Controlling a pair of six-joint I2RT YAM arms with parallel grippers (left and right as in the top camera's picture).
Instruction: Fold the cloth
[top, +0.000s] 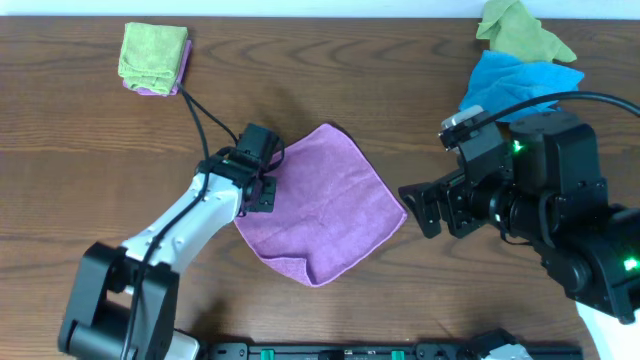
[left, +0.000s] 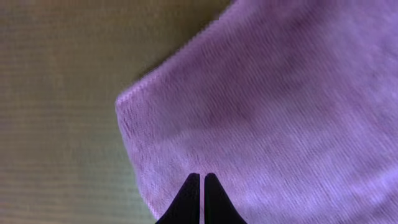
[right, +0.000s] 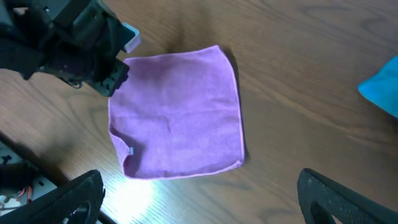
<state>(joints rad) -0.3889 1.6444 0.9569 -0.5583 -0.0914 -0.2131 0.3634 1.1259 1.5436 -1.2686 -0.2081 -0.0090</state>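
Cloth (top: 325, 205), lilac, fuzzy microfibre, roughly square

Your cloth (top: 320, 205) reads plain lilac-purple, no pattern, w/ a small bluish tag (right: 131, 151) near its edge. Table (top: 90, 150): mid-brown wood grain, streaks running 9 to 3; it looks yellow-green in the left wrist view. At 10 o'clock you've got a lime cloth (top: 152, 50) w/ a purple sliver (top: 152, 90) under it. Blue cloth (top: 510, 80) at 2, bright and plain; lime cloth (top: 520, 28) at 1. Left arm (top: 180, 225) is white, left gripper (left: 202, 196) black. Right arm (top: 560, 190) is black w/ green LEDs (top: 517, 148).
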